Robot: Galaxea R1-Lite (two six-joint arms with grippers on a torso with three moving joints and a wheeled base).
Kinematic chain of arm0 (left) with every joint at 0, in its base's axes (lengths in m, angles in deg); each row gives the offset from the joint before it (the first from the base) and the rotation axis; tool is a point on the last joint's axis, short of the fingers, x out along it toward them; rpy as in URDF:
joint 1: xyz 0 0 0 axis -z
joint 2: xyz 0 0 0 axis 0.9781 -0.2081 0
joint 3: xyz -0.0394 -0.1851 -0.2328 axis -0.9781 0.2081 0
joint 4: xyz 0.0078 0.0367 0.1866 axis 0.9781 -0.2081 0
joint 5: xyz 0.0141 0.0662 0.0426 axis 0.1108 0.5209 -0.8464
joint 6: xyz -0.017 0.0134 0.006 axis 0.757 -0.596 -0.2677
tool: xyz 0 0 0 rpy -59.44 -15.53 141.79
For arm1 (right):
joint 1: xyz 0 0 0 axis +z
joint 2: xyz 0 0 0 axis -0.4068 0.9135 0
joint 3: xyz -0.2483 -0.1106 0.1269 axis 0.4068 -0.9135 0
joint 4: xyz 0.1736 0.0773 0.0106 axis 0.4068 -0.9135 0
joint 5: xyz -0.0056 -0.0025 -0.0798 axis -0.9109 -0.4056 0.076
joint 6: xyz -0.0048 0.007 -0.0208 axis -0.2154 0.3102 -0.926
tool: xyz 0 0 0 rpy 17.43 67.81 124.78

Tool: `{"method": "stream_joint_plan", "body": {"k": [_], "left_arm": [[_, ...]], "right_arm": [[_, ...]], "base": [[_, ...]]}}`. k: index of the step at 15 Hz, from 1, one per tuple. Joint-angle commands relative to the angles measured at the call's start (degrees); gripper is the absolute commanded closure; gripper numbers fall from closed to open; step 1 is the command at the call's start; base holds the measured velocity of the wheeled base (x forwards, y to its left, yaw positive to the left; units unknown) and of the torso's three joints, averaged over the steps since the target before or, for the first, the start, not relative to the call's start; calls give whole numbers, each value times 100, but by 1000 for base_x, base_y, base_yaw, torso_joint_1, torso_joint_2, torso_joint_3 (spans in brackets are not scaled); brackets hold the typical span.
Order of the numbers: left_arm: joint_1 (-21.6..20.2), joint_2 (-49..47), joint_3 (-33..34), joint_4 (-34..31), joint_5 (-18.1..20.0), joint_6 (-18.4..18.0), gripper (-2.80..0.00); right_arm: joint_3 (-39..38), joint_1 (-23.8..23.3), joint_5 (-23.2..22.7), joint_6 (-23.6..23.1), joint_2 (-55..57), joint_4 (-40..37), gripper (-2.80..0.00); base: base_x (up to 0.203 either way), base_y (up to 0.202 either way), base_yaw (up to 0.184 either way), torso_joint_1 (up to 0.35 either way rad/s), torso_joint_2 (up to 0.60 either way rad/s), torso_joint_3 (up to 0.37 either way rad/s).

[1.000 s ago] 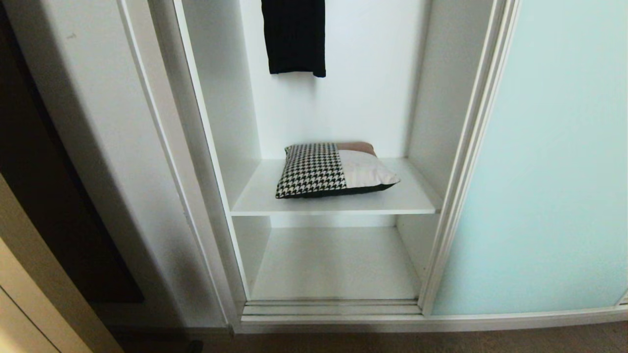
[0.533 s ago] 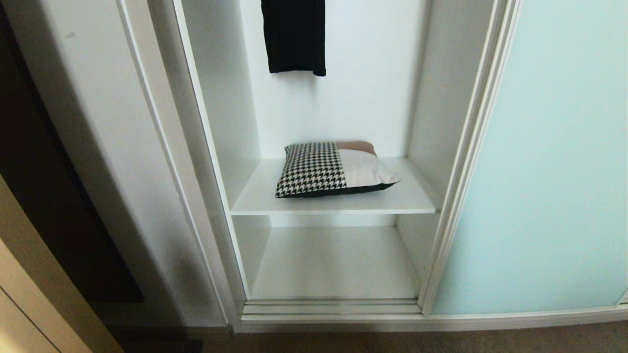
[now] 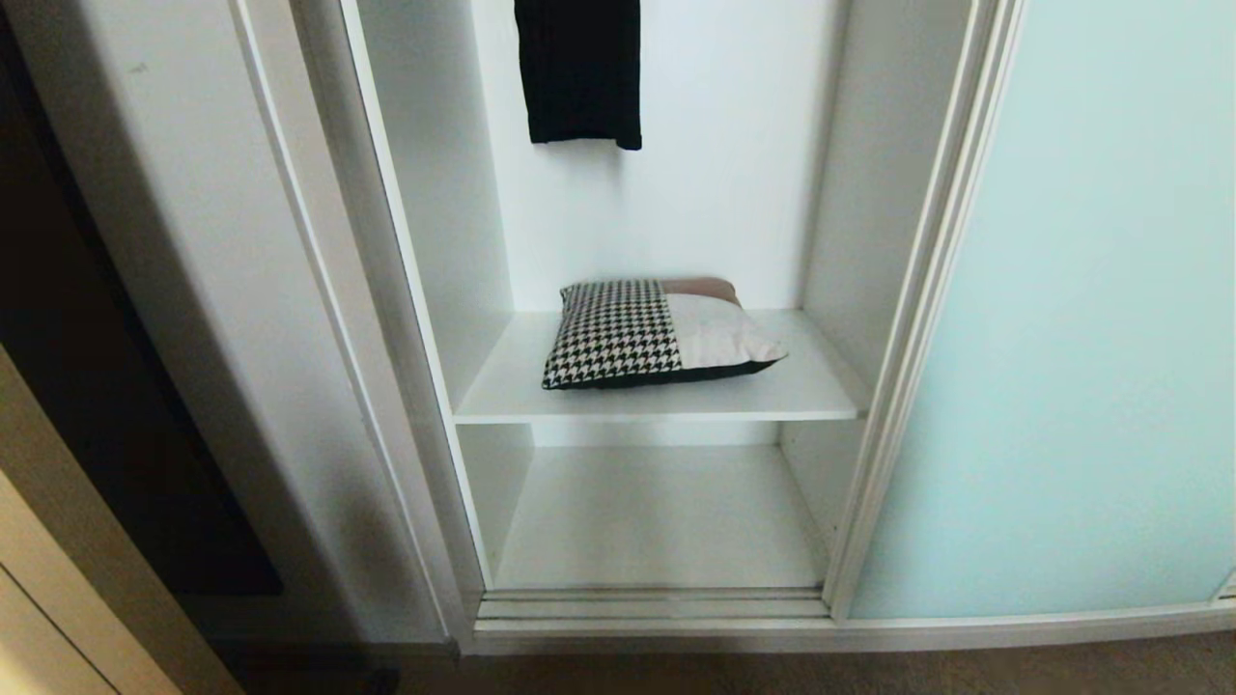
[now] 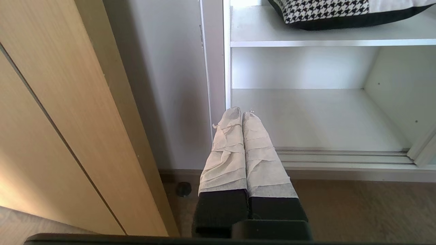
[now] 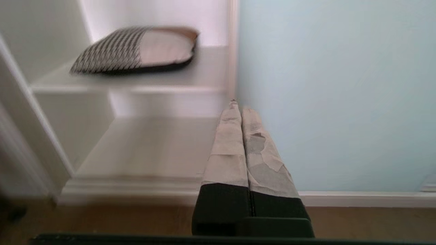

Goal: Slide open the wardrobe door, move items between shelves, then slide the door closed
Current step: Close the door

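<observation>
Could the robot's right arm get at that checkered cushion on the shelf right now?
Probably yes. The sliding wardrobe door is pushed aside, so the cushion lies exposed on the upper shelf. The right gripper, shut, has nothing between it and the cushion.

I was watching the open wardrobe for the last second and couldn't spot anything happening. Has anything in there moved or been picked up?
Nothing visibly changed in the head view. The cushion lies in the same spot on the upper shelf, the lower shelf is bare as before, the black garment hangs unmoved, and the sliding wardrobe door stays pushed to the right. Neither gripper shows in that view, and nothing was taken hold of.
</observation>
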Motion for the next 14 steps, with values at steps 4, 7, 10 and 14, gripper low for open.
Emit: {"method": "stream_joint_plan", "body": {"k": [4, 7, 10, 14], "left_arm": [[-2, -9, 0, 2, 0, 0, 0], [-2, -9, 0, 2, 0, 0, 0], [-2, -9, 0, 2, 0, 0, 0], [-2, -9, 0, 2, 0, 0, 0]], "right_arm": [[2286, 36, 539, 342, 2249, -267, 0], [3605, -171, 154, 602, 3402, -806, 0], [4245, -799, -1678, 668, 4417, -1170, 0], [4604, -2108, -4441, 741, 5623, -1273, 0]], "base": [[0, 0, 0, 0, 0, 0], [0, 0, 0, 0, 0, 0], [0, 0, 0, 0, 0, 0], [0, 0, 0, 0, 0, 0]]}}
